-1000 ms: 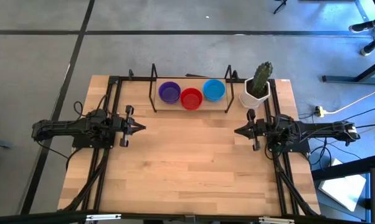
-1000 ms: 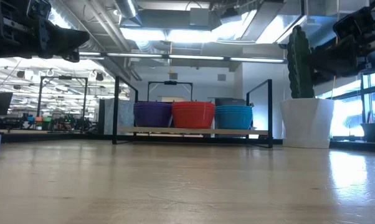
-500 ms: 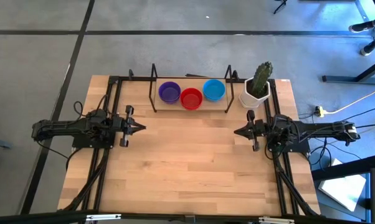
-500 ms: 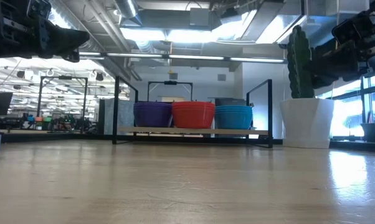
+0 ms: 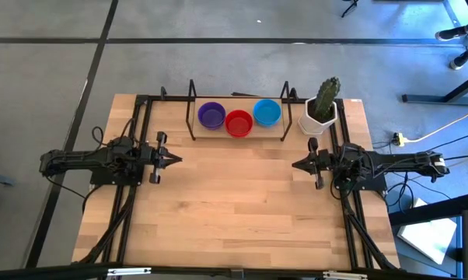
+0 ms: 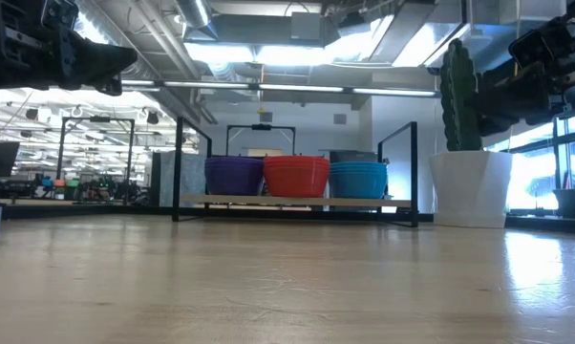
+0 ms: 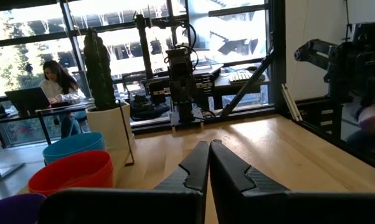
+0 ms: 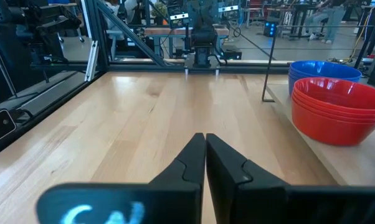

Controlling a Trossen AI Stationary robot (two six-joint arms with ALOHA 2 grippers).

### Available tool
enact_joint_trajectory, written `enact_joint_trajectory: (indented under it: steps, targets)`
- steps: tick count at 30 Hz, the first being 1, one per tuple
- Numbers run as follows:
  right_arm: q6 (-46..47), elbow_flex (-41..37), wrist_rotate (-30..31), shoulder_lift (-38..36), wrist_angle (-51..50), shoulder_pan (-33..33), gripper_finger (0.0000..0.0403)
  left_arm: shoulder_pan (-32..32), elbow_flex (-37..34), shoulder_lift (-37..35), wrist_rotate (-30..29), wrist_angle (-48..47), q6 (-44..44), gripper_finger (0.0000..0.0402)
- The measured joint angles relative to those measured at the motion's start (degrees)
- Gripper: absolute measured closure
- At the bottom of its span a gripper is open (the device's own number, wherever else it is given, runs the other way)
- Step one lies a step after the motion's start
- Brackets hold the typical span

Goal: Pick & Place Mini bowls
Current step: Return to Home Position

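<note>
Evidently the sorting looks finished: the mini bowls sit on the shelf (image 5: pixel 207 134) as a purple stack (image 5: pixel 211 115), a red stack (image 5: pixel 239 123) and a blue stack (image 5: pixel 267 113), leaving only the arms to park. Each stack stands upright, mouths up; round, they have no long axis, though the row runs along the shelf's length. The left gripper (image 5: pixel 176 159) and right gripper (image 5: pixel 296 164) hover in front of the shelf, off its two ends, fingers pressed together on nothing.
</note>
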Motion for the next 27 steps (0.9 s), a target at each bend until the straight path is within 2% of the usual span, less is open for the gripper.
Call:
enact_joint_trajectory:
  steps: [27]
  targets:
    - [0.0, 0.0, 0.0, 0.0, 0.0, 0.0, 0.0386, 0.0, 0.0, 0.0, 0.0, 0.0, 0.0, 0.0395]
